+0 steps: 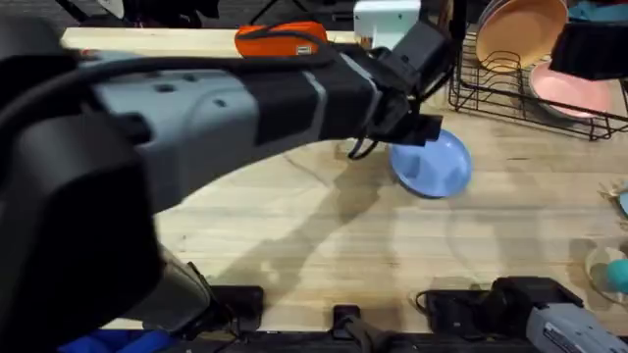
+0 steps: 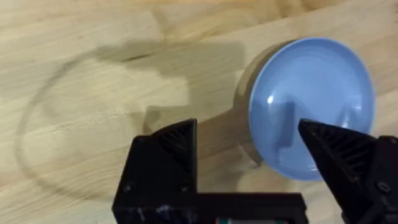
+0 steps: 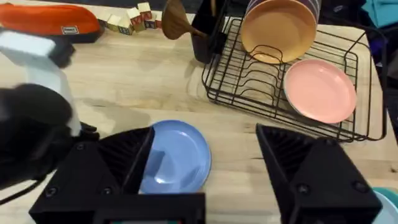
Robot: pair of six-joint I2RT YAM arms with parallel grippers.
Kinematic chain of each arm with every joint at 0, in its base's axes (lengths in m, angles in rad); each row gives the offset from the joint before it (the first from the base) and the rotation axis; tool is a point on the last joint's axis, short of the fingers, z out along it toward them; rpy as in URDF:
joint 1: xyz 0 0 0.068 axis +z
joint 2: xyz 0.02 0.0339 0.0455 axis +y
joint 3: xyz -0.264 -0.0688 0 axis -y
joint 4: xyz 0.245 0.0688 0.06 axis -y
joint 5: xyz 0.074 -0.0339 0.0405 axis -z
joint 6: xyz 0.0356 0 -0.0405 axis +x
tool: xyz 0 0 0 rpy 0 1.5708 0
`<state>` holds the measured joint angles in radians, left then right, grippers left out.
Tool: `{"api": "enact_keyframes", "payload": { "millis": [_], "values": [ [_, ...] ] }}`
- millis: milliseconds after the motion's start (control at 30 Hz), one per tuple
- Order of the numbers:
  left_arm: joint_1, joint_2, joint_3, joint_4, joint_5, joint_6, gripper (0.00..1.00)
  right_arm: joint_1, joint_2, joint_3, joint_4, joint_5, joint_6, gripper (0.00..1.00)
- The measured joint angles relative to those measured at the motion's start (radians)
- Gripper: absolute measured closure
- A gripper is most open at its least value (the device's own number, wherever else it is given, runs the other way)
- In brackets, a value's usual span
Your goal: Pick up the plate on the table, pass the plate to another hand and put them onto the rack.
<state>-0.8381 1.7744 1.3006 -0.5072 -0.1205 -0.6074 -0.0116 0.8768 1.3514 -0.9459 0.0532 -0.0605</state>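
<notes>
Left claw (image 2: 249, 146) spread above one plate (image 2: 311, 99); rack (image 3: 280, 93) holds several.

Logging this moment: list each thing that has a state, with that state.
plate: flat on the table, not gripped
left gripper: open, over the plate's edge
right gripper: open, holding nothing
rack: holds a peach-orange plate upright and a pink plate leaning

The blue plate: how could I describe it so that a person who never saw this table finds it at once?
Find the black wire rack at the table's far right. On the bare wood in front of its left end lies the blue plate, beside the left hand. The peach plate and pink plate sit in the rack.
</notes>
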Motion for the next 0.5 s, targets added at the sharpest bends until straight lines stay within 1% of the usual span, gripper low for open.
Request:
{"api": "enact_keyframes", "payload": {
  "millis": [100, 300, 367, 400, 500],
  "values": [
    [-0.007, 0.036, 0.000, 0.006, -0.019, -0.021, 0.005, 0.000, 0.000, 0.000, 0.000, 0.000, 0.000, 0.006],
    [-0.010, 0.099, 0.000, 0.054, -0.044, -0.060, 0.005, 0.000, 0.000, 0.000, 0.000, 0.000, 0.000, 0.006],
    [-0.018, 0.112, 0.000, 0.063, -0.050, -0.066, 0.005, 0.000, 0.000, 0.000, 0.000, 0.000, 0.000, 0.006],
    [-0.036, 0.132, 0.000, 0.071, -0.053, -0.070, 0.005, 0.000, 0.000, 0.000, 0.000, 0.000, 0.000, 0.006],
    [-0.046, 0.160, 0.000, 0.077, -0.056, -0.074, 0.005, 0.000, 0.000, 0.000, 0.000, 0.000, 0.000, 0.006]
  ]
}}
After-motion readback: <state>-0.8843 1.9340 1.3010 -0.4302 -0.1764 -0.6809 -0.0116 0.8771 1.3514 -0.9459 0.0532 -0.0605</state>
